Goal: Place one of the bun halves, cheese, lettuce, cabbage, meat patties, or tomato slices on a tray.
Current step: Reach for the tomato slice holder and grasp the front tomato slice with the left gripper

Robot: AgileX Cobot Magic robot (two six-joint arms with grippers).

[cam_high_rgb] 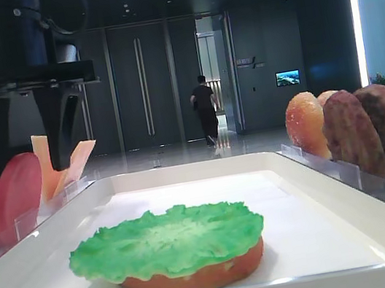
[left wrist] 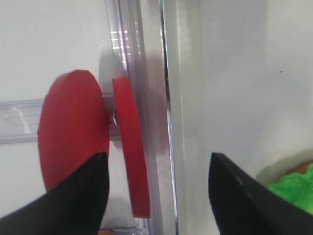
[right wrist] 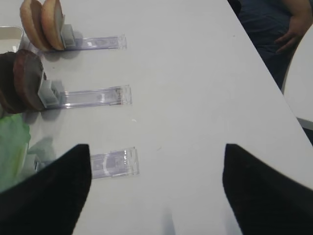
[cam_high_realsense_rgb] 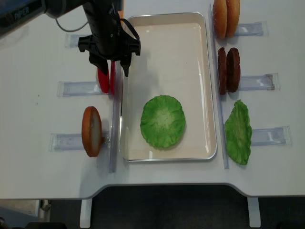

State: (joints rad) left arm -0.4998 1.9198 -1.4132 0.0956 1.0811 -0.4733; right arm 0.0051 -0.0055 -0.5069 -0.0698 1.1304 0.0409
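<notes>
A: Hanging spread wide, the left gripper (cam_high_realsense_rgb: 110,64) straddles the inner of the two tomato slices (left wrist: 93,147) standing on edge in their clear holder (cam_high_realsense_rgb: 78,88), one finger at the gap between the discs, the other on the tray side, nothing pinched yet.

B: And beyond the fingers?

A: Just past the inner finger runs the rim of the tray (cam_high_realsense_rgb: 125,57); further in, lettuce (cam_high_rgb: 166,241) lies on a bun half (cam_high_rgb: 196,275). Behind the gripper stand cheese slices (cam_high_rgb: 59,166).

B: What might go wrong?

A: I judge that the outer finger could catch the other disc, or the inner finger could catch the tray rim and tip the holder.

B: The right gripper (right wrist: 156,188)?

A: Open too, hovering over bare table, well away from the patties (right wrist: 22,81).
</notes>
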